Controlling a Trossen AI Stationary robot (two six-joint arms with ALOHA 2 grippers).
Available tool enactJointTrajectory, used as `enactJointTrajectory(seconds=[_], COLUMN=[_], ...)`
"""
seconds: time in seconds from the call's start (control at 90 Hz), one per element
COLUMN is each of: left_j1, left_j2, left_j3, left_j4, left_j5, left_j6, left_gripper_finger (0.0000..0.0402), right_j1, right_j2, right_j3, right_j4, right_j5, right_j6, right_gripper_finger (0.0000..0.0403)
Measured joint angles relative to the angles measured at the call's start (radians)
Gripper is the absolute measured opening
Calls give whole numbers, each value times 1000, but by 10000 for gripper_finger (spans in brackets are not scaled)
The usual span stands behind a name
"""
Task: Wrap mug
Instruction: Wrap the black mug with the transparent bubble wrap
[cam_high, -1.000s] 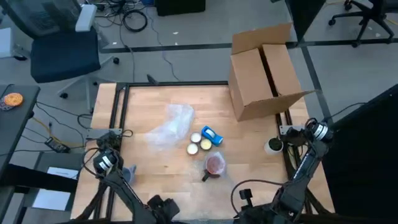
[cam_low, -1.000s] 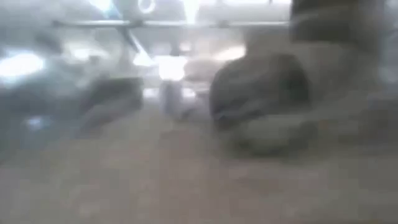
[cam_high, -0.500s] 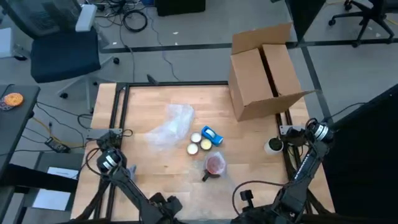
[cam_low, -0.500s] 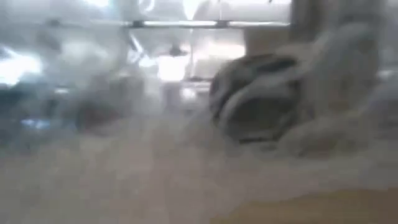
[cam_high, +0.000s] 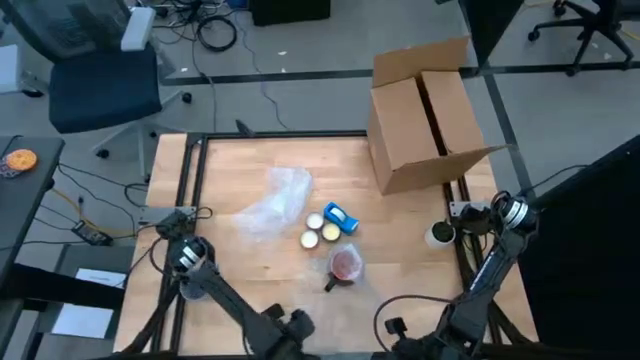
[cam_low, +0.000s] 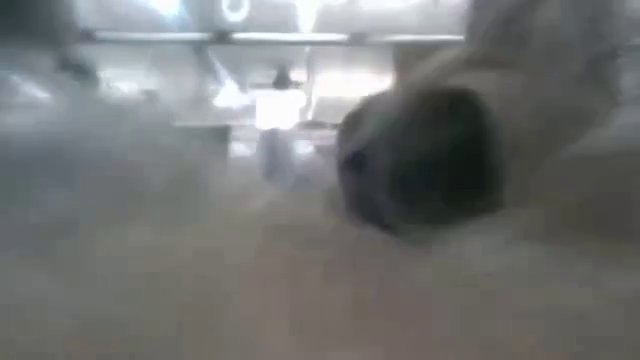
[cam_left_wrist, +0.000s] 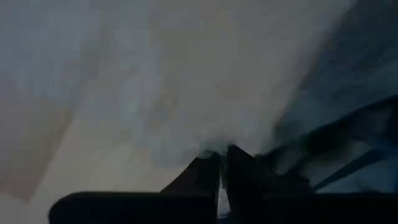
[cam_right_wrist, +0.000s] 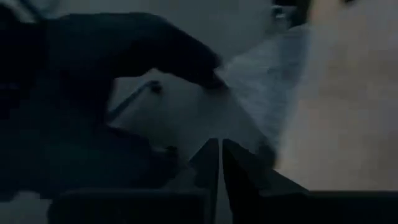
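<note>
The mug (cam_high: 345, 265), dark with a reddish inside, stands on the wooden table (cam_high: 250, 290) near its middle, with its handle (cam_high: 330, 283) toward the near edge. A crumpled sheet of clear wrap (cam_high: 275, 200) lies on the table to its far left. My left gripper (cam_left_wrist: 221, 167) is shut with nothing between its fingers. Its arm (cam_high: 190, 258) reaches over the table's near left part, well left of the mug. My right gripper (cam_right_wrist: 221, 157) is shut too, and its arm (cam_high: 505, 212) waits at the table's right edge.
Three small round tins (cam_high: 318, 232) and a blue object (cam_high: 341, 217) lie just beyond the mug. An open cardboard box (cam_high: 425, 115) stands at the far right corner. A white round thing (cam_high: 438, 235) sits near the right edge. Another sheet of clear wrap lies from under the mug to the near side.
My left arm has swung a little toward the table's right, in over the near left part of the table. The mug, the wrap and my right arm have stayed where they were.
</note>
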Motion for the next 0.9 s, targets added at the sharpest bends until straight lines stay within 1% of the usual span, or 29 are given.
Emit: enactJointTrajectory(seconds=[0.078, 0.167, 0.289, 0.356, 0.456, 0.689, 0.9], left_j1=[24, 63, 117, 145, 195, 295, 365], left_j2=[0, 0, 0, 0, -4, -4, -15], left_j3=[46, 100, 161, 193, 231, 326, 323], left_j4=[-19, -68, -171, -223, -266, -336, -400], left_j5=[-12, -61, -130, -157, -184, -199, -208], left_j6=[53, 98, 140, 161, 188, 263, 267], left_gripper_finger=[1, 0, 0, 0, 0, 0, 0], right_j1=[6, 19, 44, 54, 60, 60, 46], right_j2=[0, 0, 0, 0, 0, 0, 0], right_j3=[-36, -56, -57, -57, -57, -57, -57], right_j4=[73, 138, 150, 151, 151, 147, 114], right_j5=[-58, -105, -111, -94, -27, 191, 316], right_j6=[1, 1, 0, 0, -7, -34, -25], right_gripper_finger=[0, 0, 0, 0, 0, 0, 0])
